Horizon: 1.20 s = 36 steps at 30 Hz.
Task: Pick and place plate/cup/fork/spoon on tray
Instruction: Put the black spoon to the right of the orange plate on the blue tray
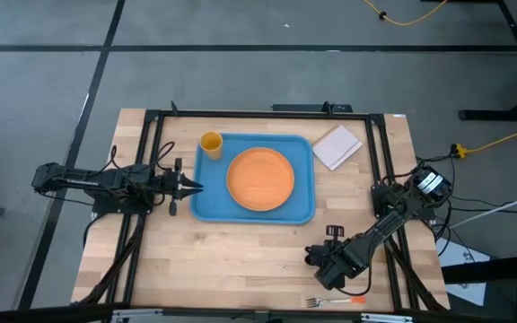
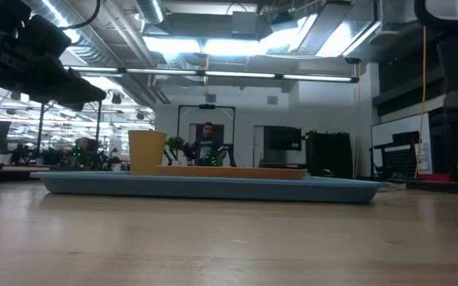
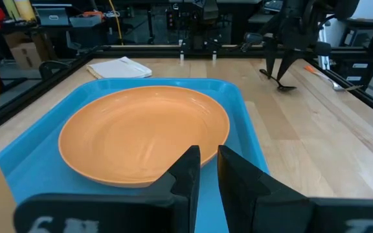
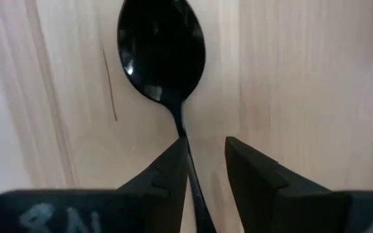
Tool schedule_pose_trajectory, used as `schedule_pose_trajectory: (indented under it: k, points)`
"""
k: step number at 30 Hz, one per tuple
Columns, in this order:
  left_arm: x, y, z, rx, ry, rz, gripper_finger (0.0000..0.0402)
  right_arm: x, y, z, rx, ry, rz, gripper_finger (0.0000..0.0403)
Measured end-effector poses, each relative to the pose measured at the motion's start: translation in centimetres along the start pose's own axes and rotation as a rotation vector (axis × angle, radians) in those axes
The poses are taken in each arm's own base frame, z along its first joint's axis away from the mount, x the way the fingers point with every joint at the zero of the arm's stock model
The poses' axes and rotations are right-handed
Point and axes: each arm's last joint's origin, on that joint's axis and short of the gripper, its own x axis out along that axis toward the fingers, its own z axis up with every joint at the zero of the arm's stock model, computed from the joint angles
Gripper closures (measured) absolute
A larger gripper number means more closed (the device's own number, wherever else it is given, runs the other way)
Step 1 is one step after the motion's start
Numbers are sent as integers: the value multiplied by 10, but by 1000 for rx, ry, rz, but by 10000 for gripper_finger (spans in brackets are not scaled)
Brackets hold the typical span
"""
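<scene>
Plate (image 1: pixel 260 178) and cup (image 1: pixel 211 143) sit on tray (image 1: pixel 305 211). Spoon (image 4: pixel 162 55) lies on table, handle between right gripper's (image 4: pixel 203 162) parted jaws; fork (image 1: pixel 332 301) remains. Left gripper (image 3: pixel 206 169) idles, empty, slightly parted.

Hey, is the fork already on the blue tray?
No, the fork lies on the bare wood near the table's front edge, well apart from the tray, which holds only the plate and the cup.

No brand, label or sign can be read; pale marks on the left gripper (image 3: pixel 204 169) body and on the right gripper (image 4: pixel 206 162) body look like characters; too cropped to read.
</scene>
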Motion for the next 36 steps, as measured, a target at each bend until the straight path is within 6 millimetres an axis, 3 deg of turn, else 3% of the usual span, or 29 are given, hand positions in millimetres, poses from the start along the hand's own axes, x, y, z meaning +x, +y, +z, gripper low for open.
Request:
schedule_pose_trajectory:
  k: [14,23,36]
  points:
    - [0,0,0,0,0,0,354,3,0,3,13,33,7,293]
    - [0,0,0,0,0,0,354,-13,5,15,8,9,27,293]
    - [0,0,0,0,0,0,354,-3,5,1,4,68,27,293]
